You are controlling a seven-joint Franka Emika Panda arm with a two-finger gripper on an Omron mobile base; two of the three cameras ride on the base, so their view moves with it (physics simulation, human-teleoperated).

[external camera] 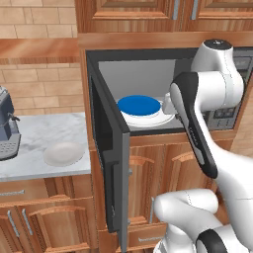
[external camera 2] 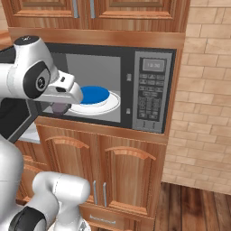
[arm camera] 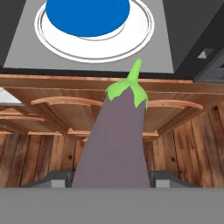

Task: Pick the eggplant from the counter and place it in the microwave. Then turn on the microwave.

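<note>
My gripper (arm camera: 111, 179) is shut on the eggplant (arm camera: 116, 140), a dark purple-grey oblong whose green stem tip points at the microwave's opening. The eggplant (external camera 2: 58, 107) hangs just in front of the lower left edge of the microwave (external camera 2: 151, 90) cavity, above the wooden cabinet fronts. The microwave door (external camera: 106, 148) stands swung open to the left. Inside, a blue dish (arm camera: 87, 15) rests on the white turntable (arm camera: 144, 30). The marbled counter (external camera: 44, 133) lies to the left of the microwave.
A grey coffee machine (external camera: 7, 128) stands at the counter's left end, with a pale round plate (external camera: 63, 153) near the front edge. The button panel (external camera 2: 152, 92) is on the microwave's right side. A brick wall (external camera 2: 205, 90) rises to the right, over wooden floor (external camera 2: 198, 207).
</note>
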